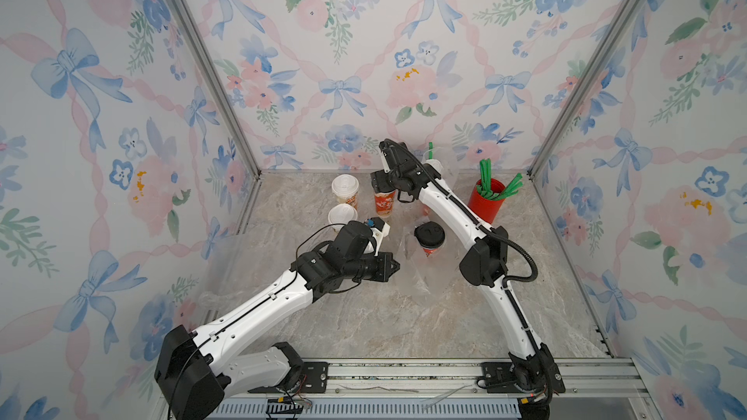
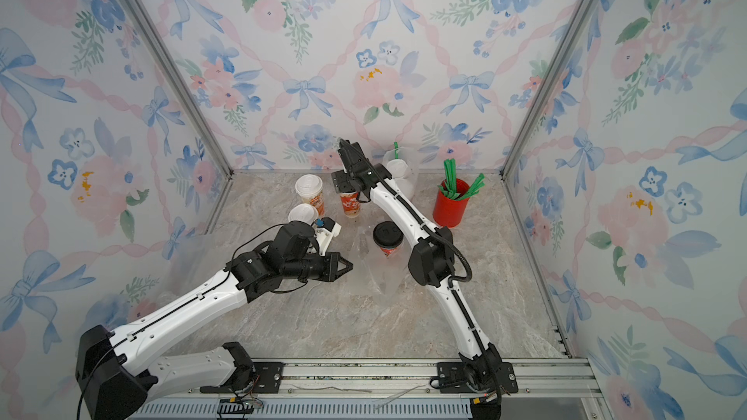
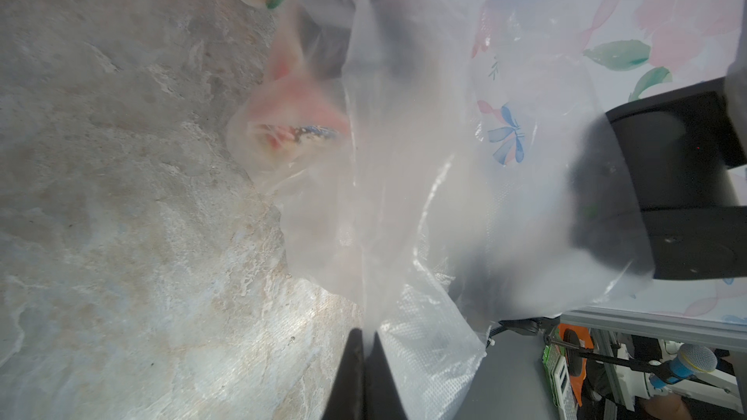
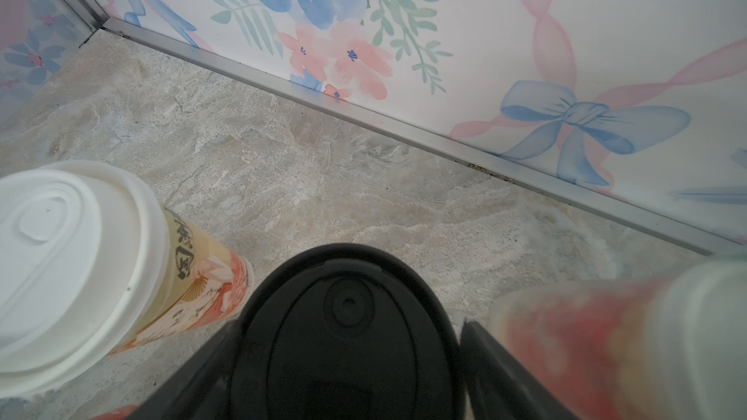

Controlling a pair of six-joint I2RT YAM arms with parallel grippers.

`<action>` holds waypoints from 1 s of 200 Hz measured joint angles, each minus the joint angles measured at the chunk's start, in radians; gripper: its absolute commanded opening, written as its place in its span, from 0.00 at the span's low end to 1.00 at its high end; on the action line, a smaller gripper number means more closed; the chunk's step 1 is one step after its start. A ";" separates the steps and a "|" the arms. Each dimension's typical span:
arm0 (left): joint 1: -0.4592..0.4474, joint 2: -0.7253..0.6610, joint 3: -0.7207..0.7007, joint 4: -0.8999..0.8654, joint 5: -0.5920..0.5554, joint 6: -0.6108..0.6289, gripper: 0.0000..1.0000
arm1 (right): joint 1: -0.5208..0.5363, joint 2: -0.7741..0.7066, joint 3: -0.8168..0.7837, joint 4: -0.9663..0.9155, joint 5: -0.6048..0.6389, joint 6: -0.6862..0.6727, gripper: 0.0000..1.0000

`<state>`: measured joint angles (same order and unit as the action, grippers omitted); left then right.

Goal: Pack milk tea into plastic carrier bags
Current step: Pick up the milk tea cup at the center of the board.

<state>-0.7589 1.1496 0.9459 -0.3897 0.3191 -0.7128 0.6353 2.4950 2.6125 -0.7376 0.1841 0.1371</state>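
Left gripper point(image 3: 366, 335) was clamped on a clear bag point(image 3: 404, 204); right gripper point(image 4: 347, 329) jaws stood apart around 1 black-lidded cup point(image 4: 343, 377).

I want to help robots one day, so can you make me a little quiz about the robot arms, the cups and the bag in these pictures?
1. True or false: the left gripper is shut on the plastic bag.
2. Pick one: the cup that the open right gripper straddles has a lid that is A) white, B) black, C) green.
3. What sticks up out of the lidless red cup?

Key: 1 true; 2 B; 3 green straws.
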 measured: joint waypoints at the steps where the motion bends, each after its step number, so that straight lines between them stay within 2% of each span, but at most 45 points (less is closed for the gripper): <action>1: 0.000 0.000 0.000 0.000 0.000 0.000 0.03 | 0.000 0.000 0.000 0.000 0.000 0.000 0.81; 139: 0.000 -0.021 -0.008 0.000 -0.023 -0.006 0.03 | 0.009 -0.016 0.005 -0.053 0.011 0.020 0.70; 200: 0.006 -0.021 -0.008 0.000 -0.028 -0.003 0.04 | 0.009 -0.168 0.005 -0.167 0.015 0.027 0.67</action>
<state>-0.7532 1.1286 0.9379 -0.3893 0.2913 -0.7162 0.6445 2.3268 2.6179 -0.9047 0.1989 0.1638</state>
